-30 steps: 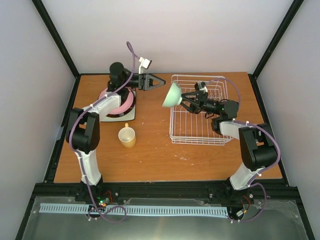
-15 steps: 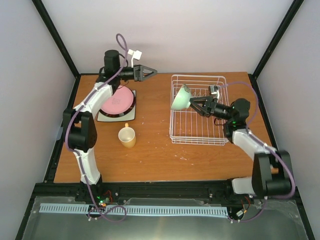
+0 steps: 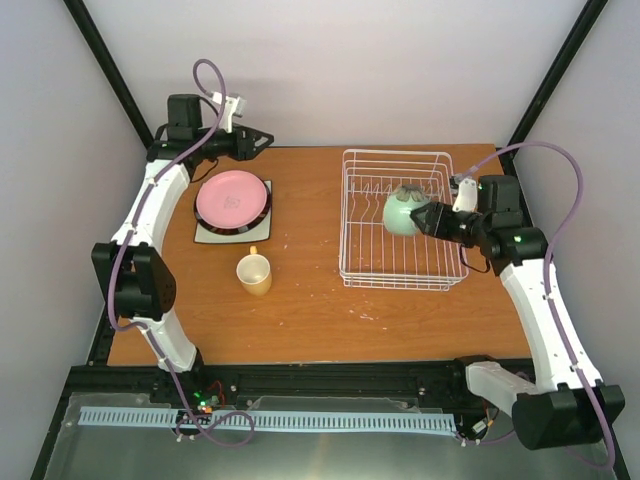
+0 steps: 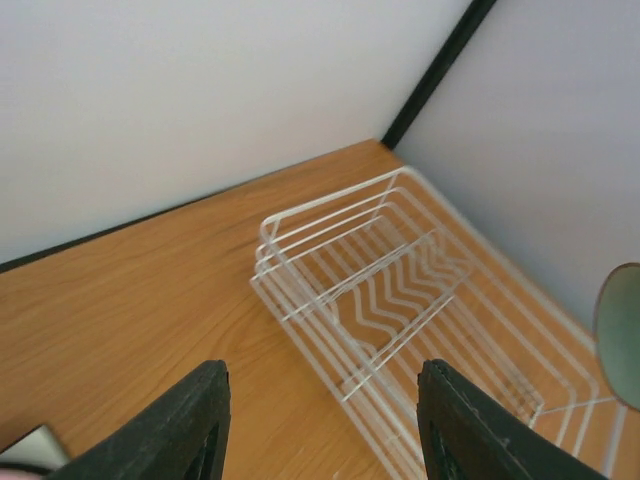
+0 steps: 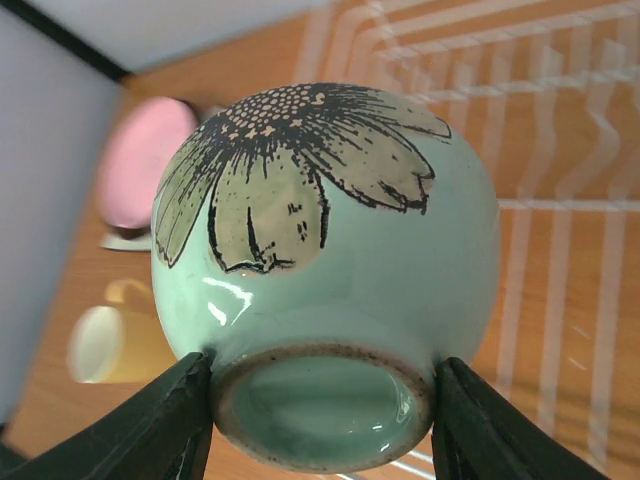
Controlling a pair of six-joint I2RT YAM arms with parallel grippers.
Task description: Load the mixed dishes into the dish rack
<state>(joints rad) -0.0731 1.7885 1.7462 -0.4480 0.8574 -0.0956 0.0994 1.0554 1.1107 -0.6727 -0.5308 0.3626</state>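
Observation:
My right gripper (image 3: 425, 217) is shut on the foot of the mint-green bowl (image 3: 402, 212), which hangs on its side over the middle of the white wire dish rack (image 3: 352, 262). In the right wrist view the black fingers (image 5: 170, 425) clamp both sides of the bowl (image 5: 330, 250), its flower mark facing up. My left gripper (image 3: 255, 141) stands open and empty in the air at the back left. The pink plate (image 3: 232, 198) lies on a stack above the white square plate (image 3: 205, 236). In front of that stack stands the pale yellow mug (image 3: 255, 272).
The left wrist view looks past its open gripper (image 4: 325, 420) at the rack (image 4: 400, 290) and an edge of the bowl (image 4: 622, 330). Grey walls and black frame posts close in the table on three sides.
The right arm swung the bowl from the rack's left edge to over its middle. The left arm drew back from above the plate stack toward the back left corner.

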